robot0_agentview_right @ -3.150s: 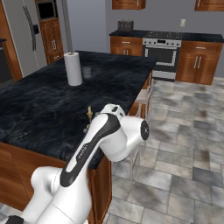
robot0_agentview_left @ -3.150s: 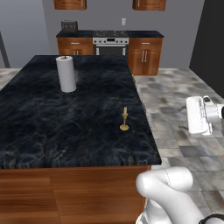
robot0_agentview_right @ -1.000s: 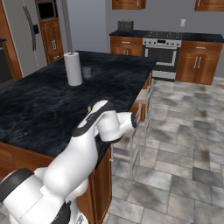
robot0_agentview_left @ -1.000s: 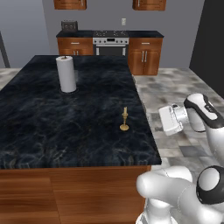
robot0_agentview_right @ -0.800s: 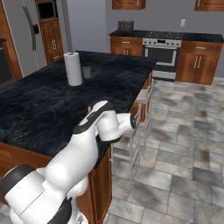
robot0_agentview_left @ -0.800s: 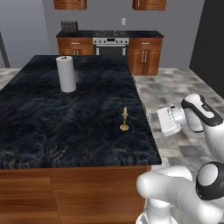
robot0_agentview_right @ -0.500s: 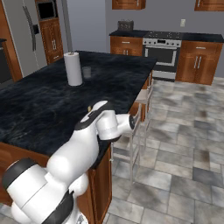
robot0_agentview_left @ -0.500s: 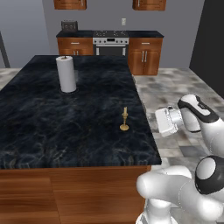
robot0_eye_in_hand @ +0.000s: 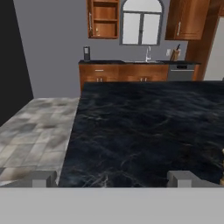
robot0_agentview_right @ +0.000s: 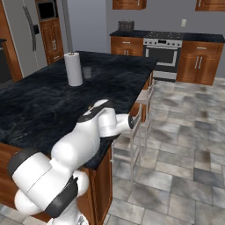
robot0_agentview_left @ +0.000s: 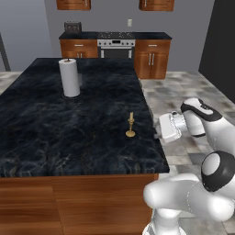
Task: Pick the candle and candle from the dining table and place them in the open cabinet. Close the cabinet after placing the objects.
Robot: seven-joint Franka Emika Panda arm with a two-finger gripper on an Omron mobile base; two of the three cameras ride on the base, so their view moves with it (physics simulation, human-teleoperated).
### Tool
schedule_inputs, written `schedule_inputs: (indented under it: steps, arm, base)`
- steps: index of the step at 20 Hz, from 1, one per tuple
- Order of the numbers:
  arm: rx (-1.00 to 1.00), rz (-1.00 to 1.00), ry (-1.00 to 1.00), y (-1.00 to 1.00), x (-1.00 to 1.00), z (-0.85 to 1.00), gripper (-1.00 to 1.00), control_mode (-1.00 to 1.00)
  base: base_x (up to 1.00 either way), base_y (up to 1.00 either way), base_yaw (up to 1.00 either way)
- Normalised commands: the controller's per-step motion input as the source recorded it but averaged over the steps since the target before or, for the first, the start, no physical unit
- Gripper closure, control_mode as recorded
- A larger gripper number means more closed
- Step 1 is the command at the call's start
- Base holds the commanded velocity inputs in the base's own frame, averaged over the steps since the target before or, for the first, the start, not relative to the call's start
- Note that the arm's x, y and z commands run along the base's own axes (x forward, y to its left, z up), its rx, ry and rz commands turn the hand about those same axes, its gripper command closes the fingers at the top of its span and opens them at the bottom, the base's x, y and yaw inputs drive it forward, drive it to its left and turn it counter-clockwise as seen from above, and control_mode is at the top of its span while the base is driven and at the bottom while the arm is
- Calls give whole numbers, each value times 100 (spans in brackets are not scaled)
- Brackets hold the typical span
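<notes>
A thin cream taper candle (robot0_agentview_left: 131,125) on a brass holder stands near the right edge of the dining table (robot0_agentview_left: 69,133), a black marble island with wood sides. My gripper (robot0_agentview_left: 159,130) hovers just off that edge, to the right of the candle, level with the top and pointing across it. In the hand view its fingertips (robot0_eye_in_hand: 43,178) stand wide apart with nothing between them, so the gripper (robot0_eye_in_hand: 113,179) is open. A brassy sliver at that view's right edge may be the candle (robot0_eye_in_hand: 222,166). The open cabinet (robot0_eye_in_hand: 104,18) hangs on the far wall, shelves showing.
A white paper-towel roll (robot0_agentview_left: 69,78) stands on the far part of the table, with a small dark cup (robot0_agentview_right: 87,72) beside it. Stools (robot0_agentview_right: 137,127) line the table's right side. A stove and base cabinets (robot0_agentview_left: 117,46) stand along the back wall.
The hand has drifted a little left, closer to the table's right edge and the candle. The jaws have stayed open. The candle has not moved.
</notes>
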Motion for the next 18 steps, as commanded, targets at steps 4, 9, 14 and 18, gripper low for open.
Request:
schedule_inputs:
  steps: [4, 9, 14, 18]
  arm:
    - [0, 0, 0, 7, 16, -5, -100, -100]
    - [0, 0, 0, 6, 8, -2, -100, -100]
    - [0, 0, 0, 2, 1, -1, -100, -100]
    - [0, 0, 0, 2, 0, -3, -100, -100]
  base:
    - [0, 0, 0]
    - [0, 0, 0]
    - [0, 0, 0]
    - [0, 0, 0]
